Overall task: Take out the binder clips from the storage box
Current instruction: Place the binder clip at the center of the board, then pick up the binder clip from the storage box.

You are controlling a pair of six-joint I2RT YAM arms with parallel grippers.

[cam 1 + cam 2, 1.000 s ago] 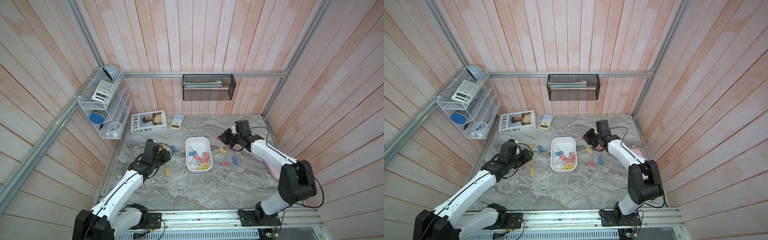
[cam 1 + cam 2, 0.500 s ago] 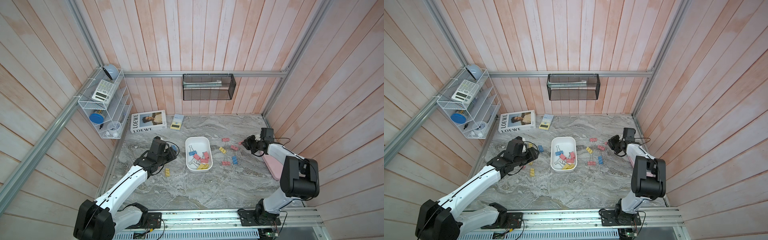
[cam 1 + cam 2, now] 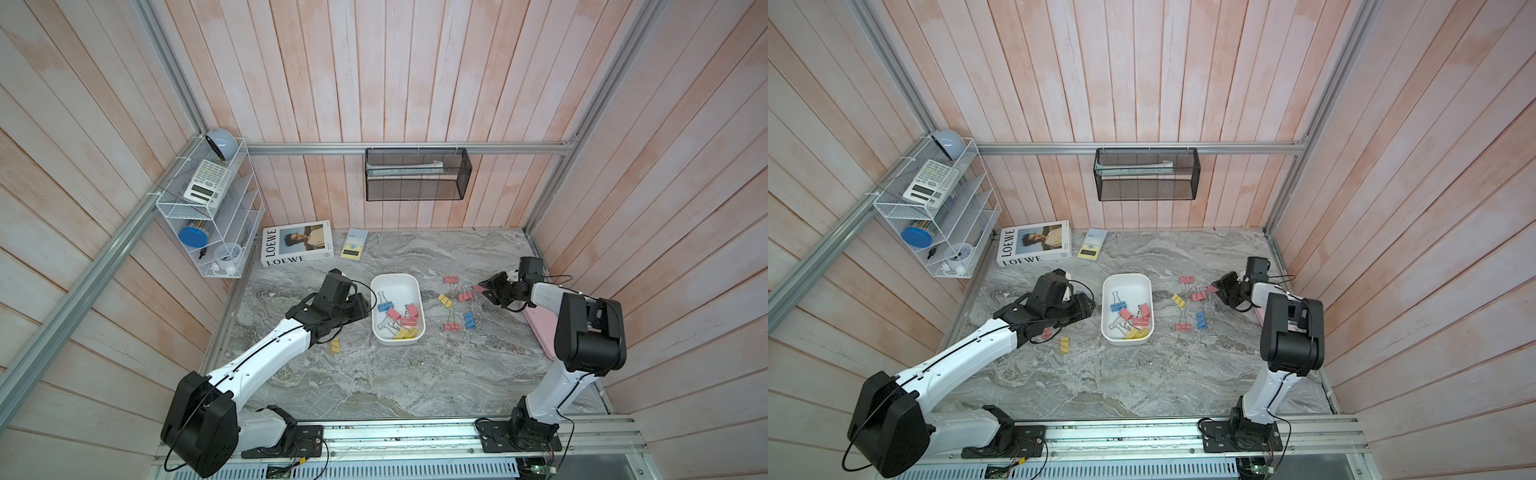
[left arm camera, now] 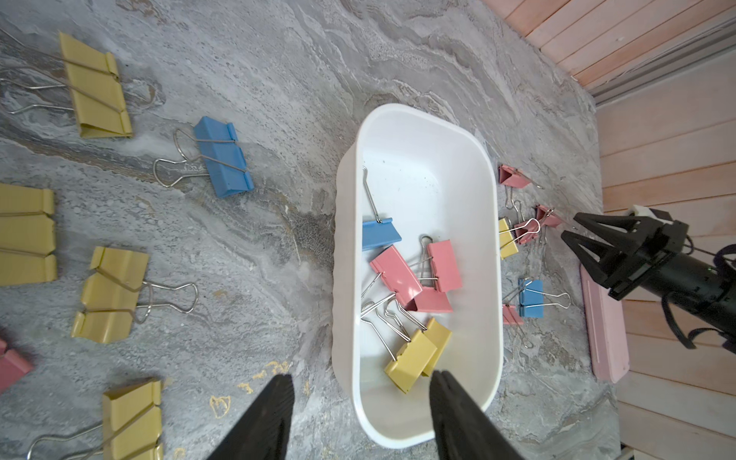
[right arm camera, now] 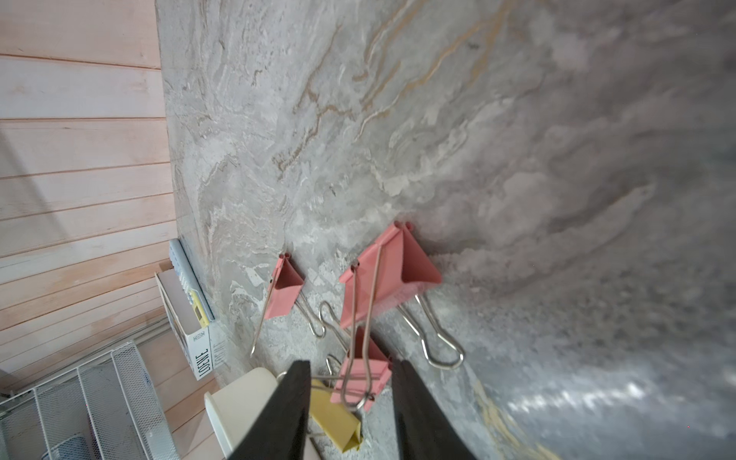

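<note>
I found the storage box [image 3: 395, 289] mid-table, its long axis running 12 to 6 o'clock in both top views. The binder clips [image 3: 402, 319] left inside were heaped toward its 6 o'clock end, their handles pointing every which way. Others lay on the marble table [image 3: 374, 382]: a yellow clip [image 3: 335, 345] at 8 o'clock of the box, and several at 3 o'clock. My left gripper [image 4: 362, 380] hovered by the box's 9 o'clock wall, fingers wide apart and empty. My right gripper [image 5: 351, 366] was low at 3 o'clock, fingers partly apart and clamping nothing. A pink clip [image 5: 392, 275] pointed its wire handle between the tips.
</note>
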